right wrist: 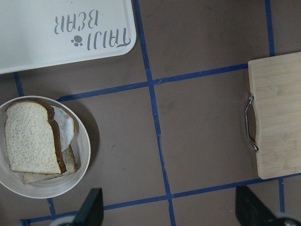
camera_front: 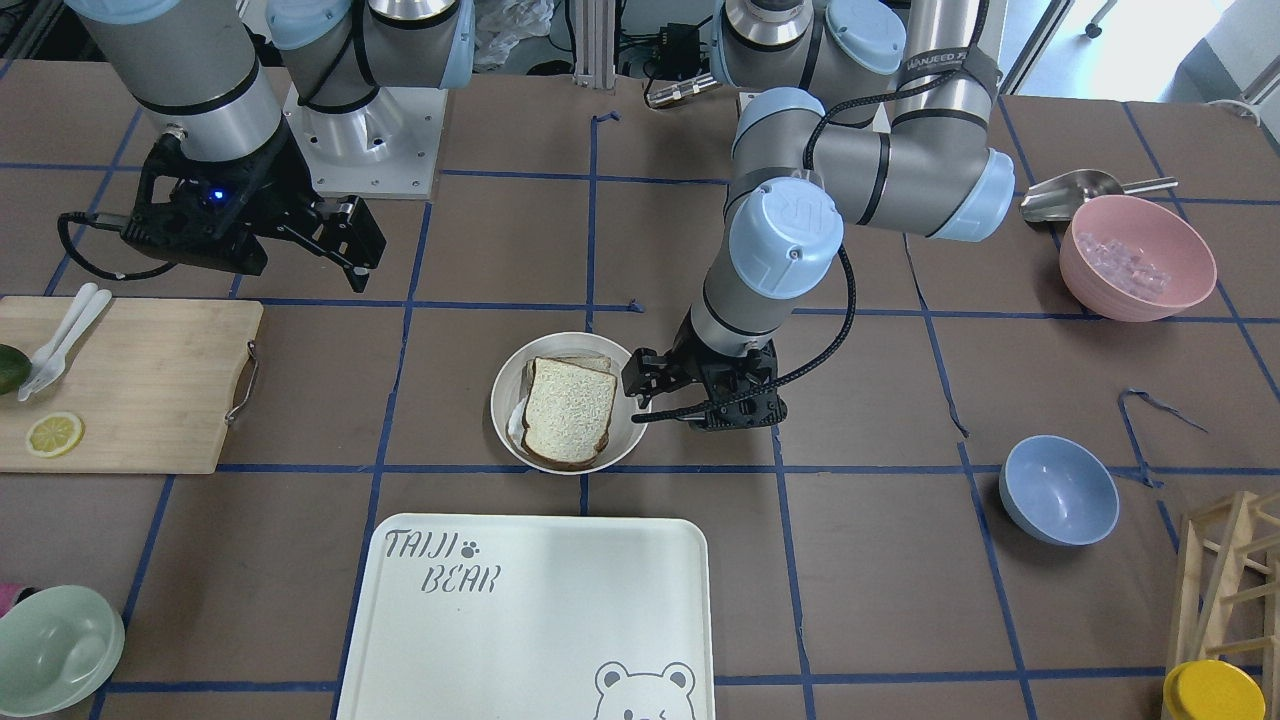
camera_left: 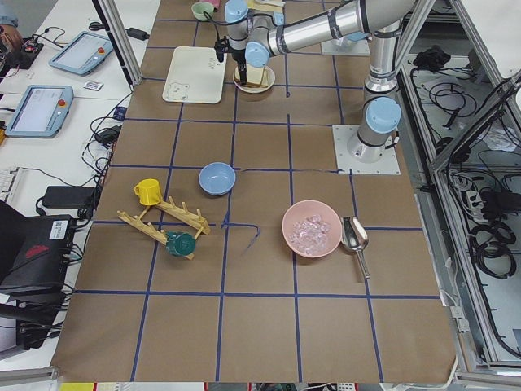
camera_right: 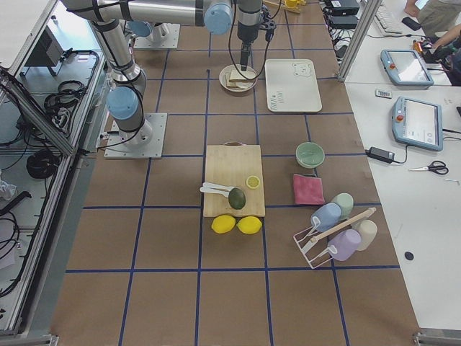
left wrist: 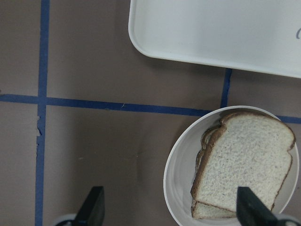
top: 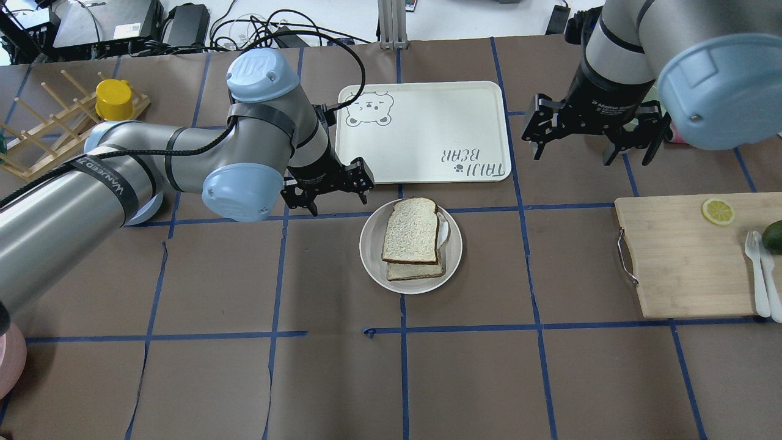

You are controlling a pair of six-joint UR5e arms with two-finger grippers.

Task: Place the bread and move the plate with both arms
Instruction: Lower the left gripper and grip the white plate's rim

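Brown paper crossed by blue tape lines covers the table (top: 244, 379). Near its middle sits the plate (top: 369, 244), round and cream-white. The bread (top: 410, 231), with its dark crust, lies on top of a second slice (top: 415, 272) on the plate, and a bit of something white shows at its right edge. Just beyond the plate, on the far side, lies a cream tray (top: 421, 131) with a bear print.

The left arm (top: 153, 159) reaches in from the left, low across the table. Its elbow is bent and its wrist is turned so that the left hand (top: 333, 195) points down at the table. This hand hangs at the plate's left far edge with its fingers spread wide and nothing between them. In the wrist view one fingertip (left wrist: 249, 207) sits over the plate's rim, while the other is over bare paper to the left. The hand does not touch the plate.

The right arm (top: 617, 55) comes in from the right and is held higher. Its right hand (top: 592, 153) also points down, fingers apart and empty. It hovers just right of the tray, on the far side of a wooden cutting board (top: 678, 256), well apart from the plate.
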